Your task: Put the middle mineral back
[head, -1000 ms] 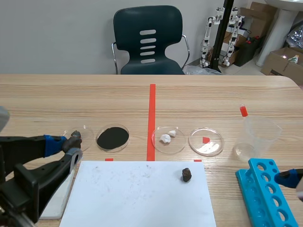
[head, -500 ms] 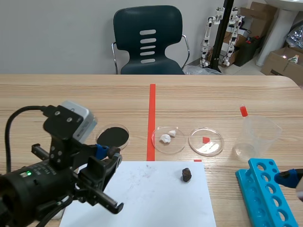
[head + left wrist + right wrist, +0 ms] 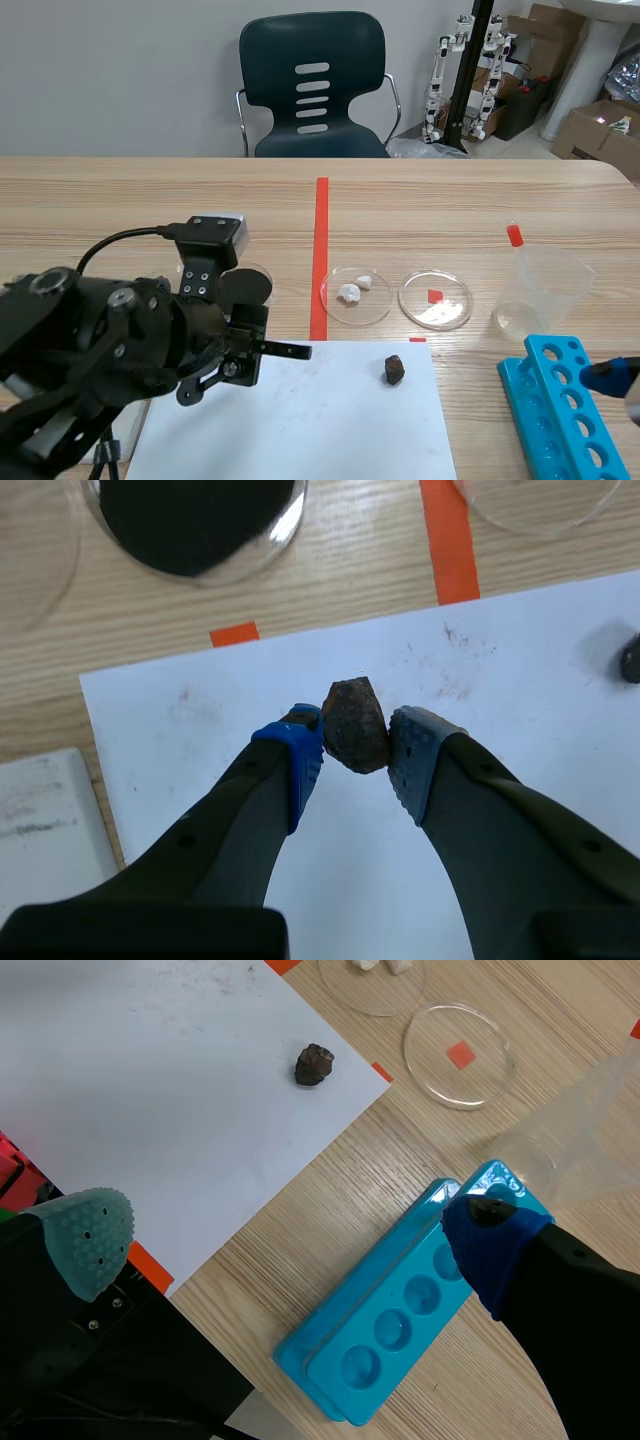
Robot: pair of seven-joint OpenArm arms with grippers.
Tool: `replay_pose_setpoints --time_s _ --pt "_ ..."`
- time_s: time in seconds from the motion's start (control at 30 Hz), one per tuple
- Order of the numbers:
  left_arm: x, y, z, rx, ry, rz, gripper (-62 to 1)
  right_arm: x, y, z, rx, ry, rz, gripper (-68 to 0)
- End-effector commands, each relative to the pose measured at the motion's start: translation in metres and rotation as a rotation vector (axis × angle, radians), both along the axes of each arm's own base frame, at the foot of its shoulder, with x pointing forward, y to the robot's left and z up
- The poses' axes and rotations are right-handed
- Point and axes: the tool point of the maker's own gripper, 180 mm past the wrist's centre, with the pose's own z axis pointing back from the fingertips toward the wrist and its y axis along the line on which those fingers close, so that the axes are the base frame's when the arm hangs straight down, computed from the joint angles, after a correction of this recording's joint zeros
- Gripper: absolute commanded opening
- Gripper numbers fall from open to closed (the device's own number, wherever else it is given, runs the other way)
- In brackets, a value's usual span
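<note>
Over the white sheet (image 3: 340, 430), our left jaws had swung in from the desk's (image 3: 450, 200) left side, clamped on the brown mineral (image 3: 355, 726), which we still had to set down. Our right jaws gaped empty.

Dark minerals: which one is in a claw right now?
The reddish-brown mineral, pinched between the pads of the left claw. The blackish mineral lies loose on the white paper.
</note>
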Motion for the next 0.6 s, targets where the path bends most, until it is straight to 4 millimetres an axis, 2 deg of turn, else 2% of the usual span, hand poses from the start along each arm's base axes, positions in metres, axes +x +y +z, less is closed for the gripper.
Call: replay_pose_setpoints --time_s 0.0,0.2,0.37,0.57 --pt "0.002 -0.003 0.000 -0.002 0.024 0.022 -51.1 0.006 0.003 0.009 0.015 -0.035 0.005 -1.9" --pt "0.002 -0.011 -0.014 0.024 0.123 0.064 -51.1 0.006 0.003 0.009 0.015 -0.035 0.005 -1.9" --pt "0.005 -0.024 -0.024 0.038 0.152 0.048 -51.1 0.006 0.003 0.009 0.015 -0.035 0.005 -1.9" --pt "0.009 -0.028 -0.032 0.047 0.176 0.062 -51.1 0.006 0.003 0.009 0.015 -0.035 0.005 -1.9"
